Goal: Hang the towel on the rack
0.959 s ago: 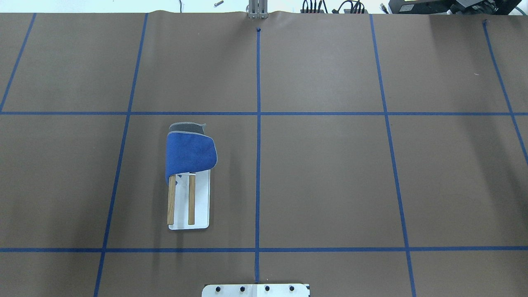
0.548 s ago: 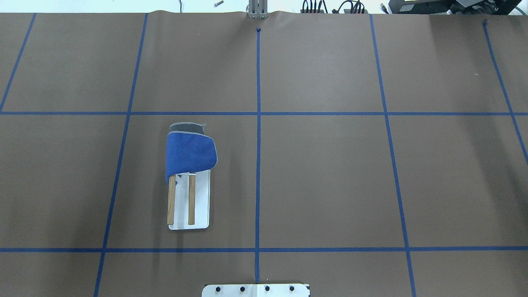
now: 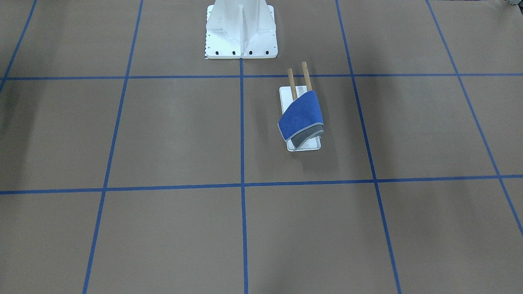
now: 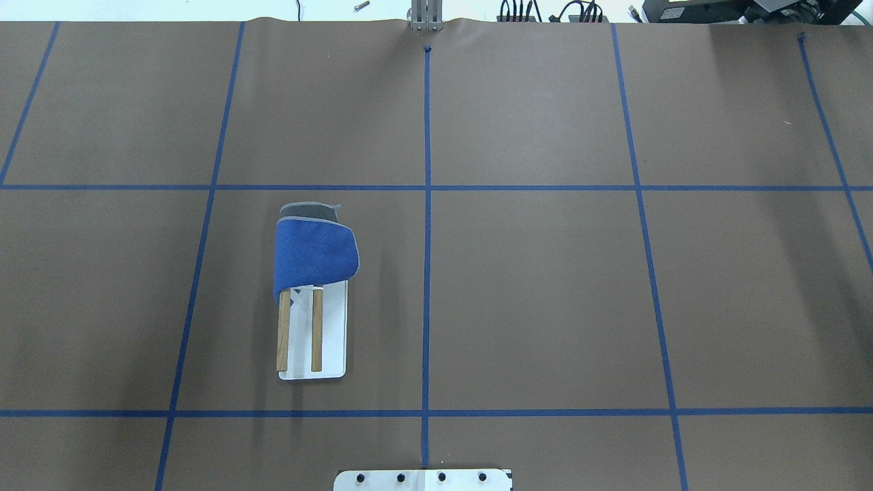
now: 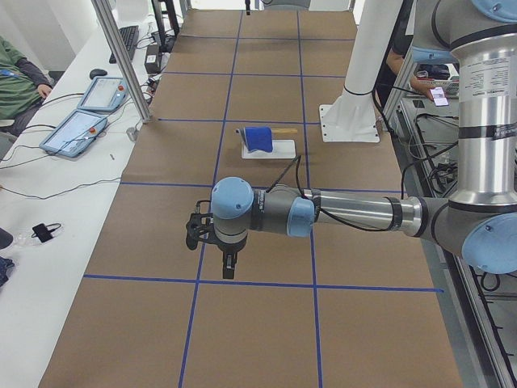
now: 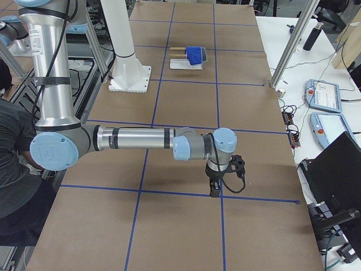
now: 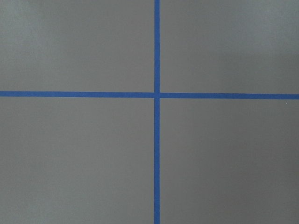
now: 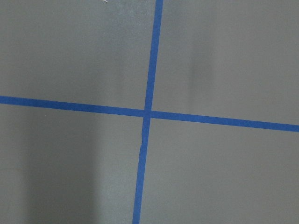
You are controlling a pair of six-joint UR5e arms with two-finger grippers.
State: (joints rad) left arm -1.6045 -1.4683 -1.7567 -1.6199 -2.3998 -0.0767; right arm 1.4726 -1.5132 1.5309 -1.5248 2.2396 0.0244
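The blue towel (image 4: 315, 254) with its grey underside lies draped over the far end of the rack's two wooden bars (image 4: 316, 331), which stand on a white base (image 4: 333, 341). It also shows in the front view (image 3: 301, 116) and small in both side views (image 5: 258, 137) (image 6: 195, 54). The left gripper (image 5: 229, 267) hangs over the table's left end, far from the rack. The right gripper (image 6: 215, 189) hangs over the right end. Both show only in the side views, so I cannot tell whether they are open or shut. Both wrist views show only brown table and blue tape.
The white robot pedestal (image 3: 241, 32) stands at the table's near-robot edge. Blue tape lines (image 4: 427, 204) grid the brown table. Side benches hold tablets (image 5: 77, 133) (image 6: 323, 93) and cables. A person (image 6: 14, 169) stands by the right arm's base.
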